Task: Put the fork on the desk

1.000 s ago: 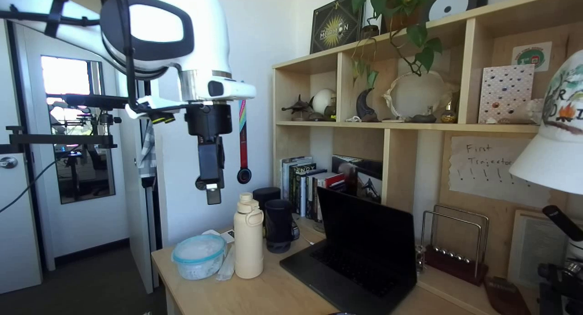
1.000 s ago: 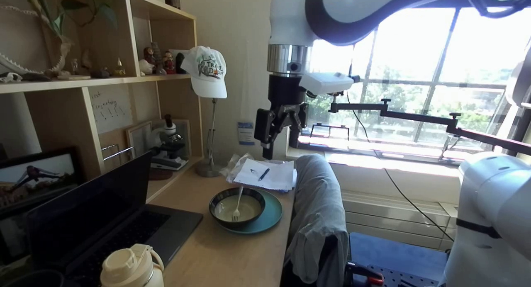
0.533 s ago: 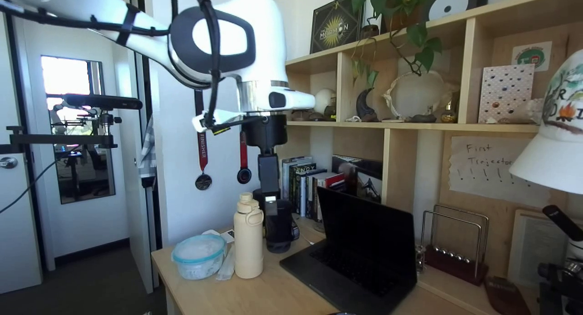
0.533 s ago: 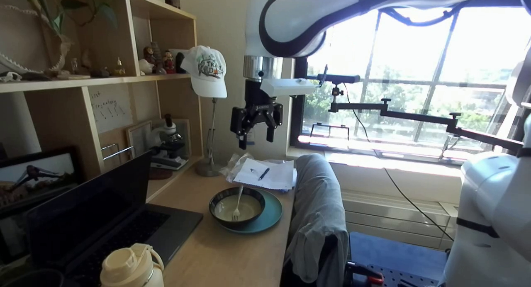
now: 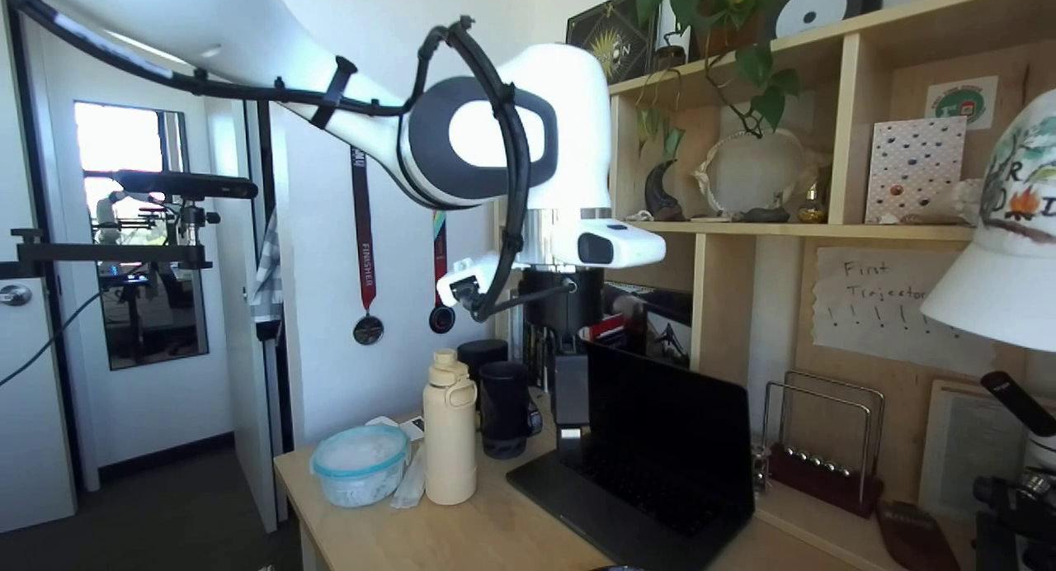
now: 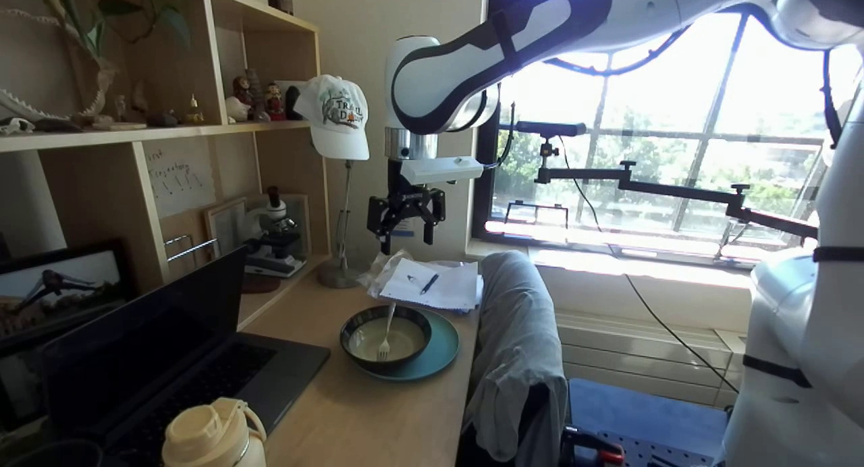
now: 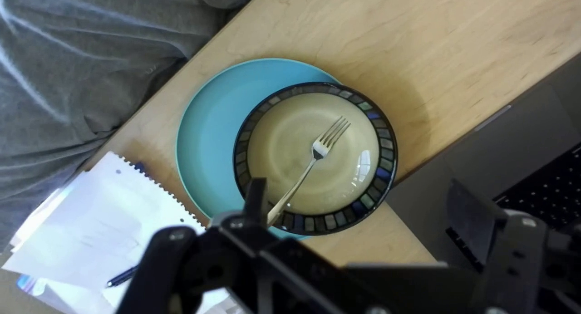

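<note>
The silver fork (image 7: 308, 168) lies in the bowl (image 7: 277, 146), tines down inside and handle leaning over the rim. The fork also shows in an exterior view (image 6: 387, 332). The bowl, cream inside with a dark tiled rim, sits on a teal plate (image 7: 206, 123) on the pale wood desk (image 6: 398, 420). My gripper (image 6: 407, 241) is open and empty, pointing down, well above the desk and over the bowl and paper side. In the wrist view my gripper (image 7: 358, 187) has its fingers wide apart, and one finger hides the end of the fork handle.
A dark open laptop (image 5: 643, 480) stands on the desk beside the bowl. A cream bottle (image 5: 450, 439) and a lidded tub (image 5: 360, 465) stand at one end. Papers with a pen (image 6: 449, 286) lie behind the plate. A lamp wearing a cap (image 6: 341, 119) and a draped chair (image 6: 516, 359) are close by.
The arm has swung across and my gripper has come lower, moving right in one exterior view and left in another. It has also turned, its two spread fingers now showing. The fork has not moved.
</note>
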Robot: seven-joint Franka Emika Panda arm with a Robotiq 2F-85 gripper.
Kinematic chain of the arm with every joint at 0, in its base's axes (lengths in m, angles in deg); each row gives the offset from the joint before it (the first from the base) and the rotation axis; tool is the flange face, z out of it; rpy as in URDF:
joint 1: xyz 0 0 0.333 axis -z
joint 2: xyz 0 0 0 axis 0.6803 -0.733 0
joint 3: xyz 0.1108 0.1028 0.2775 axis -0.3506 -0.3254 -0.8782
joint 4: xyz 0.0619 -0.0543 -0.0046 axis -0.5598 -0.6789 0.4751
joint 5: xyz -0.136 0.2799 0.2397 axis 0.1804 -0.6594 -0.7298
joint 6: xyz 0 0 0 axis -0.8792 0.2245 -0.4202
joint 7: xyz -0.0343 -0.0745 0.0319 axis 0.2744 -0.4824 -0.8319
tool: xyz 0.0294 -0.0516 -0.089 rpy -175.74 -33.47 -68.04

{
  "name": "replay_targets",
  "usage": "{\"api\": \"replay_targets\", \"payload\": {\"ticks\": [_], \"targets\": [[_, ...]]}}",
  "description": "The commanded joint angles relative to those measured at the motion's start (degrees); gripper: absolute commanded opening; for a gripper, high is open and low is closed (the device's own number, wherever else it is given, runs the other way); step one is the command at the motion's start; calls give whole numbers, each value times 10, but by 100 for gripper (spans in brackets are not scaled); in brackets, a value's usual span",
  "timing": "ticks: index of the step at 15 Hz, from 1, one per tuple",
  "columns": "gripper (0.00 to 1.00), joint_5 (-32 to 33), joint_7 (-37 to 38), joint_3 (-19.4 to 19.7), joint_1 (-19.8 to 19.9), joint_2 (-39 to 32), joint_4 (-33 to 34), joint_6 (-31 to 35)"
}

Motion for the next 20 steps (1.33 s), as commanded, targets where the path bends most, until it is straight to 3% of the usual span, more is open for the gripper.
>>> {"api": "replay_targets", "payload": {"ticks": [1, 11, 20], "targets": [[100, -8, 8, 15, 4, -35, 10, 19], [100, -3, 0, 21, 0, -37, 4, 20], [100, -49, -80, 34, 21, -180, 77, 71]]}}
